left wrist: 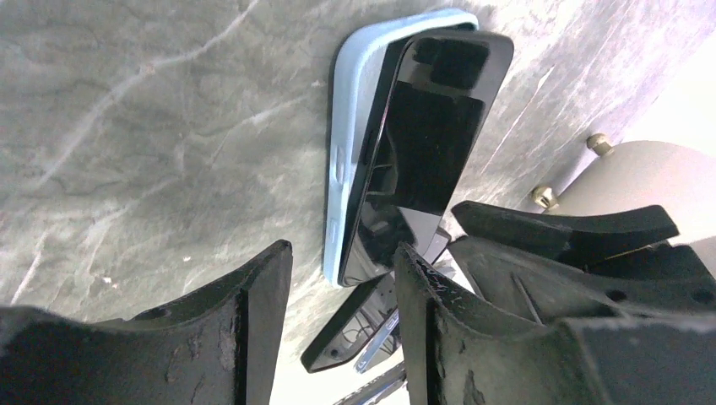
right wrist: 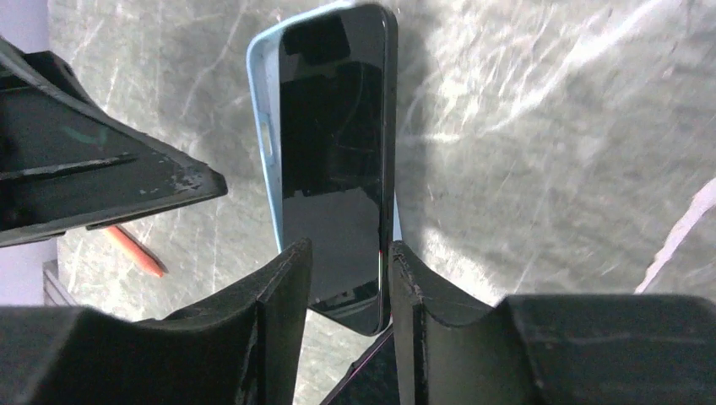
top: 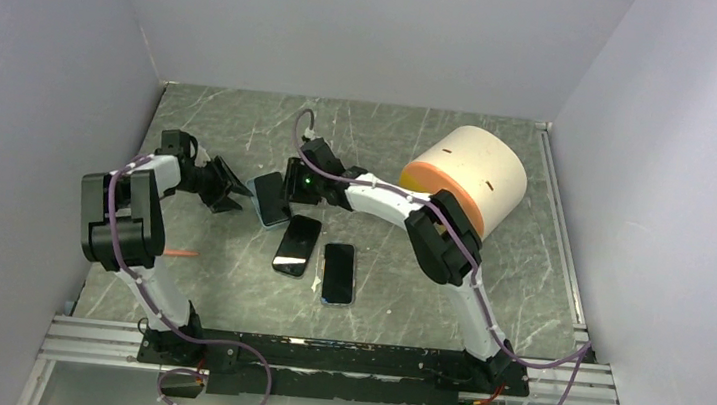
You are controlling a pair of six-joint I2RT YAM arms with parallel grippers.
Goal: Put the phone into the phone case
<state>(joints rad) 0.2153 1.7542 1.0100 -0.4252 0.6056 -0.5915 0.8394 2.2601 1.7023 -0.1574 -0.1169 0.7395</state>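
A light-blue phone case (top: 261,192) lies on the grey marble table, and a black phone (top: 274,204) rests in it. In the left wrist view the phone (left wrist: 426,135) sits tilted, its right edge raised above the case (left wrist: 348,126). My left gripper (top: 227,189) is open, and its fingers (left wrist: 253,312) are just left of the case. My right gripper (top: 292,182) is open at the phone's right edge. One finger (right wrist: 291,278) lies over the screen, the other is against the phone's right edge. The case rim (right wrist: 260,118) shows on the phone's left.
Two more dark phones (top: 297,245) (top: 338,273) lie in front of the case. A big cream cylinder with an orange rim (top: 474,169) lies behind my right arm. An orange pen-like stick (top: 182,252) lies near my left arm. Walls enclose three sides.
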